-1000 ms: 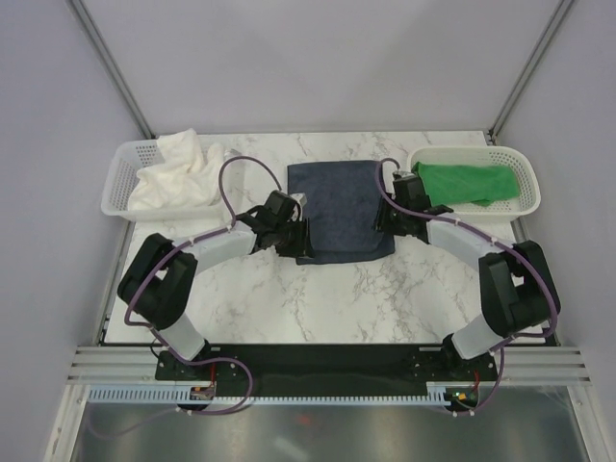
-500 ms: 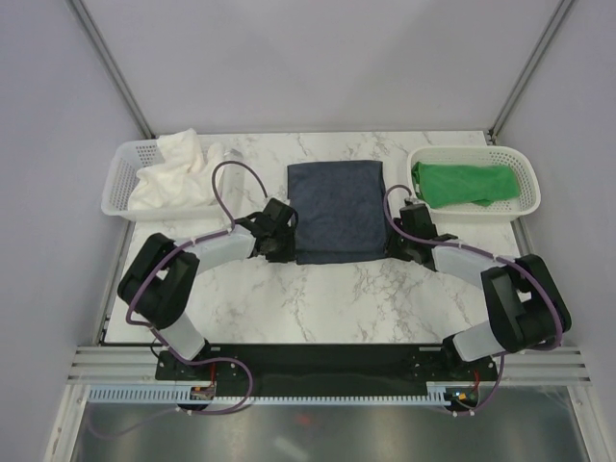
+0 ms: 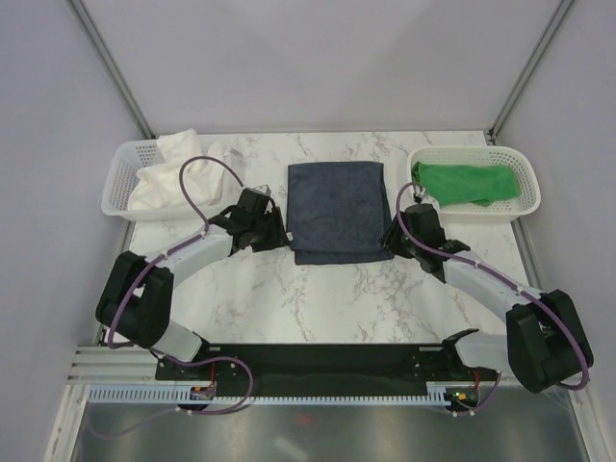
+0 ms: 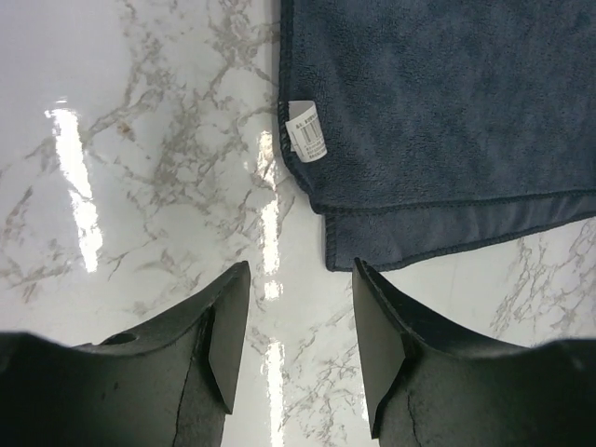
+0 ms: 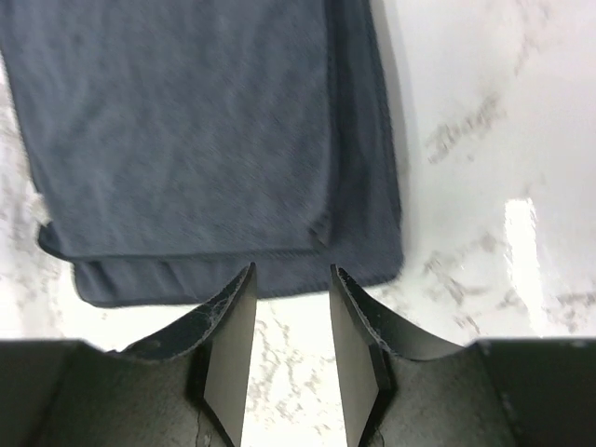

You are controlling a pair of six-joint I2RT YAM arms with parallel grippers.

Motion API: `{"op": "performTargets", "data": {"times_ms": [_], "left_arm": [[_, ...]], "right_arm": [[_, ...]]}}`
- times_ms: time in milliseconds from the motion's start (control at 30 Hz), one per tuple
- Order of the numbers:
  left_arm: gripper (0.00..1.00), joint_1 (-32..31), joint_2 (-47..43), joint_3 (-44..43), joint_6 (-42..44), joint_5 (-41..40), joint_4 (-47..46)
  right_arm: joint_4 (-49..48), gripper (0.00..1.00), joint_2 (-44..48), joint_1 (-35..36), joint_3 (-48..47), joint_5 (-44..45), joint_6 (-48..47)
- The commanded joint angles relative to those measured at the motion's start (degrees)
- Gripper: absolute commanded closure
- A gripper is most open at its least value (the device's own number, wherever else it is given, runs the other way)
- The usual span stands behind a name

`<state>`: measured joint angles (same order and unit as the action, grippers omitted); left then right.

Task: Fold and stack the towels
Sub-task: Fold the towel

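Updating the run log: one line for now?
navy towel: folded, flat | left gripper: open, empty | right gripper: open, empty

On my table (image 3: 289,308) I have 1 folded towel (image 3: 337,204) lying flat in the middle, toward the far side. The left basket (image 3: 114,188) sits at the far left with a 2nd towel (image 3: 173,178) heaped in it. The right basket (image 3: 527,178) sits at the far right and holds the 3rd towel (image 3: 462,183). The left fingers (image 4: 228,340) are just beside the folded towel's near left corner. The right fingers (image 5: 228,340) are just beside its near right corner. Its upper layer stops short of the lower layer's near edge.
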<state>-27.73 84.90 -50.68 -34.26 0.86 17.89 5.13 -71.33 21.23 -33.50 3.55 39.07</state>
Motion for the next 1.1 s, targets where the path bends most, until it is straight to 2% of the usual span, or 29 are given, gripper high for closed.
{"op": "performTargets", "data": {"times_ms": [0, 167, 367, 1000, 1067], "left_arm": [[0.44, 0.74, 4.47, -2.06, 1.39, 6.25, -3.64], [0.44, 2.06, 9.22, -4.07, 0.33, 9.41, -6.55], [0.44, 2.24, 13.27, -7.33, 0.25, 8.02, -6.38], [0.53, 2.68, 16.96, -9.35, -2.56, 5.9, -4.44], [0.62, 2.59, 17.14, -9.0, -2.57, 6.08, -5.32]], "right_arm": [[2.16, 0.55, -1.87, 0.12, -6.49, 1.54, -0.22], [3.22, 0.53, -6.71, 0.12, -10.44, 4.62, -1.19], [3.84, 0.53, -12.6, 0.12, -13.79, 4.35, -0.84], [4.89, 0.54, -16.3, 0.12, -13.79, 4.1, 0.75], [4.72, 0.55, -16.12, 0.12, -13.61, 4.27, 0.75]]}}
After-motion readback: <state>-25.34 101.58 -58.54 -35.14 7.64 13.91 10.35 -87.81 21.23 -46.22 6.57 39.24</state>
